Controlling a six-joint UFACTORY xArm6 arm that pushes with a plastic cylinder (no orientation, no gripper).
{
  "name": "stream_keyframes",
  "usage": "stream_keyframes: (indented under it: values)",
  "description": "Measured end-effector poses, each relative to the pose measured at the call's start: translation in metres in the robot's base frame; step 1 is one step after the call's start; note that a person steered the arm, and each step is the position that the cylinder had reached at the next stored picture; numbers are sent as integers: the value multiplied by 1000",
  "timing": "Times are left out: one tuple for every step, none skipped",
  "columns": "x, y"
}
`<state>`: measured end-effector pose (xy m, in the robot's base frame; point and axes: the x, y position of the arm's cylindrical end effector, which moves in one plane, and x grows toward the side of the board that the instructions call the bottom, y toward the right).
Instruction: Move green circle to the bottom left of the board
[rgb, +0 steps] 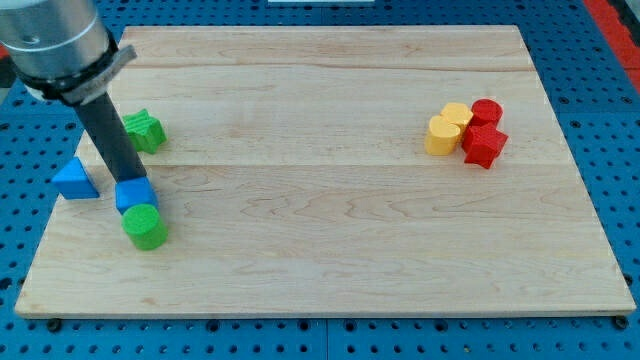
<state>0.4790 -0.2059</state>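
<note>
Progress looks good to us: the green circle already lies in the left part of the bench, near 8 o'clock from the board's centre, but some way remains to the bottom left corner, which lies at about 7 o'clock from the block. Our tip sits on the blue cube, and this cube touches the circle at its 12 o'clock side. We have no hand, only a rod, so nothing is grasped. Wood of the bench is pale and smooth. Blocks look matte and solid: a blue triangle, a green star, and yellow and red pieces far at 3 o'clock.
</note>
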Motion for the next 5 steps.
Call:
stream_keyframes:
  values:
    - [18,24]
    - [23,54]
    - [55,79]
    - [71,92]
    - [91,95]
